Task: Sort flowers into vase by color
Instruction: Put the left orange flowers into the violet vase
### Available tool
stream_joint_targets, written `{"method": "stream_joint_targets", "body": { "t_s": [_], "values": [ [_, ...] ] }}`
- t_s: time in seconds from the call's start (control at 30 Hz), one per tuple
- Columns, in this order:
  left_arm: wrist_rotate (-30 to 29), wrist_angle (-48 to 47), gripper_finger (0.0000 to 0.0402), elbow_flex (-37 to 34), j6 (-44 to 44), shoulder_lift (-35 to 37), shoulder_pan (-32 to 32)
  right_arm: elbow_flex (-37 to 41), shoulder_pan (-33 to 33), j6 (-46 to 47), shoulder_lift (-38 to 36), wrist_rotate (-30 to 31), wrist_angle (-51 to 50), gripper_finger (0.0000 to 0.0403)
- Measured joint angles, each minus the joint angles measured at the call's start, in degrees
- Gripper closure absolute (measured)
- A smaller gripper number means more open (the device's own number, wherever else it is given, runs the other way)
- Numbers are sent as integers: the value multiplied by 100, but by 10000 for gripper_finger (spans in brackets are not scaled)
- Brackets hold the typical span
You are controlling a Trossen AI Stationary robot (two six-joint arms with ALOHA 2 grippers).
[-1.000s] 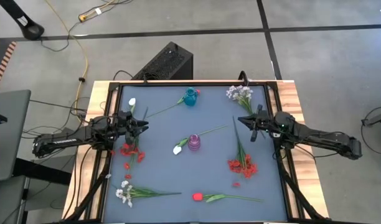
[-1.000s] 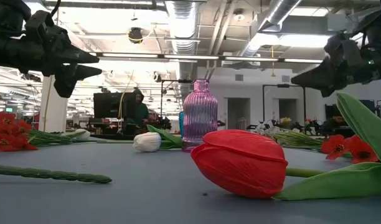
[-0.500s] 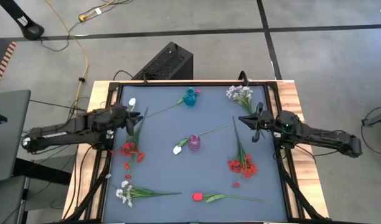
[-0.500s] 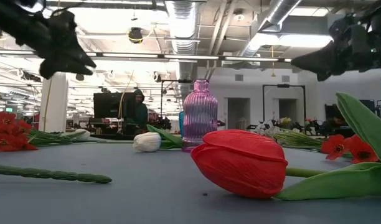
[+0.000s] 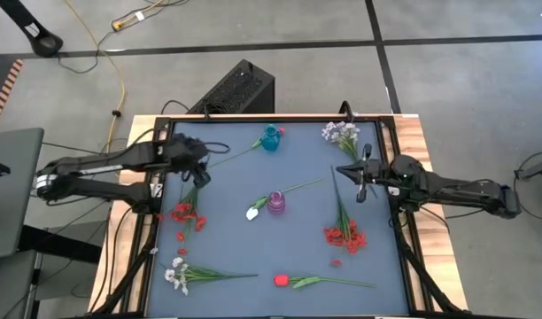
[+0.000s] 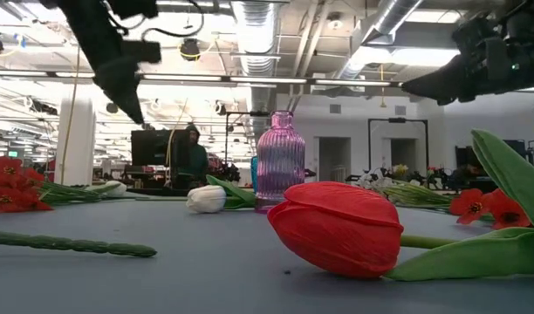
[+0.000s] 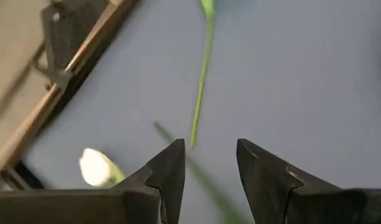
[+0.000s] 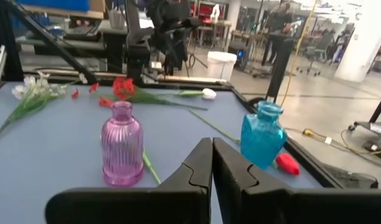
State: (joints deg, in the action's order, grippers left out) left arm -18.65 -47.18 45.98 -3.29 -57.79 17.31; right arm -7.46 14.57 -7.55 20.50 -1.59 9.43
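Flowers lie flat on the blue mat [image 5: 244, 248]: a white tulip [image 7: 96, 167] at the far left, a red tulip [image 8: 287, 163] beside the blue vase [image 5: 271, 139], another white tulip [image 5: 251, 213] by the purple vase [image 5: 277, 203], red sprays [image 5: 184, 214] [image 5: 344, 236], whitish sprays [image 5: 176, 275] [image 5: 340, 133] and a red tulip [image 5: 281, 280] at the near edge. My left gripper [image 7: 209, 152] hangs open above the left red spray's stems, tipped down and touching nothing. My right gripper [image 8: 212, 155] is shut and level, above the mat's right side and pointing toward the vases.
Both vases stand upright, the purple one mid-table and the blue one near the far edge. A black frame [image 5: 160, 133] borders the mat. A dark box [image 5: 236, 89] and cables lie on the floor beyond the far edge. People and desks show in the room behind.
My left gripper has swung toward the far edge, tipping from level to slanting downward and rolling as it went; it stays open. My right gripper has risen a little and stays shut. No flower has moved.
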Motion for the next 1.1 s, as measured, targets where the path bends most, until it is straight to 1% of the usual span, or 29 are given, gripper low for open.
{"method": "stream_joint_targets", "body": {
  "t_s": [0.13, 0.23, 0.27, 0.37, 0.5, 0.67, 0.87, 1.0, 1.1],
  "values": [
    [-57, -72, 267, 9, 1880, -657, 64, 0, -71, 0, 175, 3, 0, 362],
    [-323, -462, 267, -24, 3403, -1150, 64, 0, -199, 0, 230, 3, 2, 362],
    [-443, -587, 267, -24, 3715, -1312, 53, 0, -238, -4, 238, 3, 4, 362],
    [-685, -908, 267, -26, 4149, -1753, 30, 0, -337, -51, 238, 4, 5, 362],
    [-812, -1084, 267, -26, 4953, -2198, -70, 0, -397, -164, 238, 7, 9, 362],
    [-1030, -1055, 267, -26, 5977, -2680, -277, 0, -409, -197, 238, 14, 12, 362],
    [-1228, -920, 267, -24, 6802, -3194, -544, 0, -404, -207, 238, 16, 11, 362],
    [-1178, -680, 267, -25, 6881, -3549, -745, 0, -404, -216, 238, 43, 11, 362],
    [-1205, -706, 267, -22, 6984, -3792, -828, 0, -404, -216, 238, 52, 10, 362]
  ]
}}
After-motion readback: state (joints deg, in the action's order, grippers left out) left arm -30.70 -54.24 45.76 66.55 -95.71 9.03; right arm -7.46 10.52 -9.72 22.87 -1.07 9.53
